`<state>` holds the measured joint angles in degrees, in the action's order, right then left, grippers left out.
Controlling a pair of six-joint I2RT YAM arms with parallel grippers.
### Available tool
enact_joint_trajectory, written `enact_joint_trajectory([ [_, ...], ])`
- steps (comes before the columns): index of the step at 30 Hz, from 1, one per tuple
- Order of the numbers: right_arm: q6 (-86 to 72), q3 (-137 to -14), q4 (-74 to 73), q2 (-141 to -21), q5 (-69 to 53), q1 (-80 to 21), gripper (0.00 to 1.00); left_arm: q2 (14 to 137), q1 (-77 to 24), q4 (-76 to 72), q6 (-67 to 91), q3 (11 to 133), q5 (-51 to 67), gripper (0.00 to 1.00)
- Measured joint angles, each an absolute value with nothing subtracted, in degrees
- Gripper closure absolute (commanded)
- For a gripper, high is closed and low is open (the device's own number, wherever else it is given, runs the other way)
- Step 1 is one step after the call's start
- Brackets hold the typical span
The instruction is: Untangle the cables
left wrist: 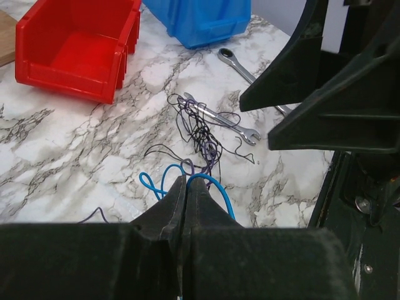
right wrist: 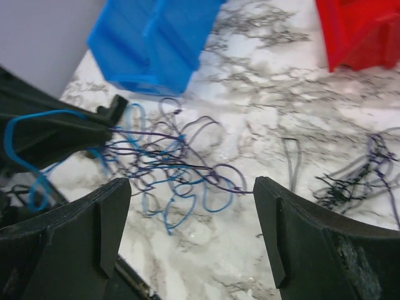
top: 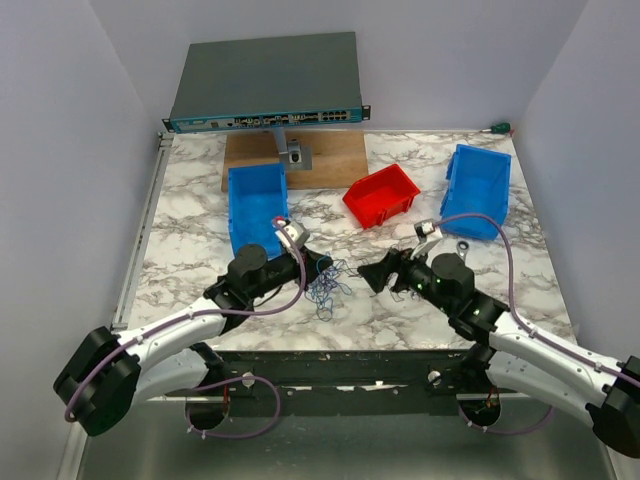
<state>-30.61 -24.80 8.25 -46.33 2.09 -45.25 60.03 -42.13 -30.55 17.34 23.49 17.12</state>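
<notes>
Three bins crowd the middle of the marble desk (top: 180,270): a blue bin (top: 258,205), a red bin (top: 382,195), a second blue bin (top: 478,190) toward the right edge. A silver wrench (left wrist: 234,124) lies under dark strands. By the near edge the cables (top: 327,280) sprawl between both pincers; the left pincer (left wrist: 186,182) is pinched tight on a blue loop, the right pincer (right wrist: 192,187) gapes wide, gripping nothing.

Counting now: two blue bins (top: 255,200) (top: 480,185), one red bin (top: 385,195). Two silver wrenches (left wrist: 244,131) (left wrist: 240,69). One network switch (top: 267,85), one wooden board (top: 335,160). Cables (right wrist: 175,169) in two loose clumps, blue-purple here, dark one (right wrist: 356,181) apart. Two robot arms (top: 180,330) (top: 530,345).
</notes>
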Motion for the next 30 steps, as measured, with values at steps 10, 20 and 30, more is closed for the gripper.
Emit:
enact_joint_trajectory([
  [10,-26.79,-12.6,20.84,-47.31,9.3,-45.25,0.09,55.7,-42.13,-33.3,17.3,20.01,18.41,1.0],
  [20,-18.98,-16.43,27.29,-60.51,2.5,-45.25,0.12,55.13,-42.13,-36.93,17.28,19.27,23.35,1.0],
  [30,-14.13,-19.09,35.35,-67.72,-9.37,-45.28,0.19,55.66,-42.13,-38.52,17.58,19.27,25.93,1.0],
])
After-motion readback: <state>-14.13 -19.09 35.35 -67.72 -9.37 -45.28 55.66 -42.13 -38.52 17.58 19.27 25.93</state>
